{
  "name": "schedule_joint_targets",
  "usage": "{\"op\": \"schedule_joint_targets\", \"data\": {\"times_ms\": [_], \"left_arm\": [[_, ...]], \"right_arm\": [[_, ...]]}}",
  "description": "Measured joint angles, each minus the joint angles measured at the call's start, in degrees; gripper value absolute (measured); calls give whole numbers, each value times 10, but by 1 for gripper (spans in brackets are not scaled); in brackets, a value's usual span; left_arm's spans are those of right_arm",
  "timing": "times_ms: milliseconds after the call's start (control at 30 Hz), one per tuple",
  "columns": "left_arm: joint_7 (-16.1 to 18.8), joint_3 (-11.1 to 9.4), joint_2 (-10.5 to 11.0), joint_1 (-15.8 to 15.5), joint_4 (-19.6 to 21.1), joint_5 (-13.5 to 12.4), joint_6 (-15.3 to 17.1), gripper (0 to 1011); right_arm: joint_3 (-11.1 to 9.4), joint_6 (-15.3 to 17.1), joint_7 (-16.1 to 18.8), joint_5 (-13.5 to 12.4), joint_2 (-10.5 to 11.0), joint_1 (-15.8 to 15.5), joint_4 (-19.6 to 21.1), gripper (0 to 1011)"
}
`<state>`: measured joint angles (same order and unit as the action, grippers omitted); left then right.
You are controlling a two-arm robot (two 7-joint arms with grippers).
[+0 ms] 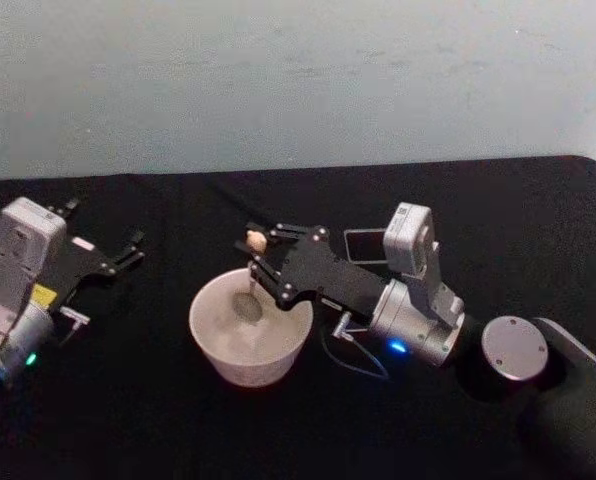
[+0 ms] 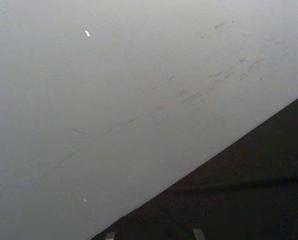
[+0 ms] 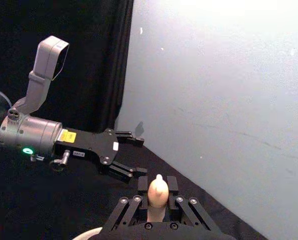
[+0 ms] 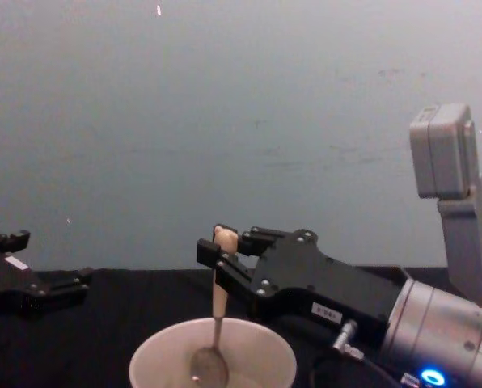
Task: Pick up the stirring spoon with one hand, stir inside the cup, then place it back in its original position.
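Looking down, the head view shows the cup near the middle of the black counter, with the stirring spoon standing in it and its shiny bowl low inside, toward the cup's far side. From the side, the chest view adds that the spoon hangs almost upright, with the bear head on top and the bowl below the rim. The right wrist view shows the grip itself: the right tool is clamped on the beige handle just under the bear head, one finger on each side. The right arm reaches in from the right, its forearm low and roughly level, a blue light lit near the wrist and the tool pointing left over the cup's rear rim. Behind that arm in the head view is a dark square-edged shape, probably the holder box, partly hidden. The left tool rests at the counter's left side, well apart from the cup. In the right wrist view its jaws are spread and hold nothing
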<state>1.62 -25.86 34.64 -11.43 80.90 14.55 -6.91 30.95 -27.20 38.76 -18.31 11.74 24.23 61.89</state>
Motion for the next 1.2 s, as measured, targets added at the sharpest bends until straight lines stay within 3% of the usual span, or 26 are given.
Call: {"op": "schedule_joint_targets", "data": {"times_ms": [400,633,933,1200], "left_arm": [[0,0,0,0,0,0,0,1002],[0,0,0,0,0,0,0,1001],[0,0,0,0,0,0,0,1001],[0,0,0,0,0,0,0,1001]], "right_arm": [[-14,8,-4,-1,15,-17,19,214],[-21,21,11,-19,44,-51,72,214],[-4,29,33,-31,56,-74,108,214],[11,31,28,-28,41,-68,101,214]]}}
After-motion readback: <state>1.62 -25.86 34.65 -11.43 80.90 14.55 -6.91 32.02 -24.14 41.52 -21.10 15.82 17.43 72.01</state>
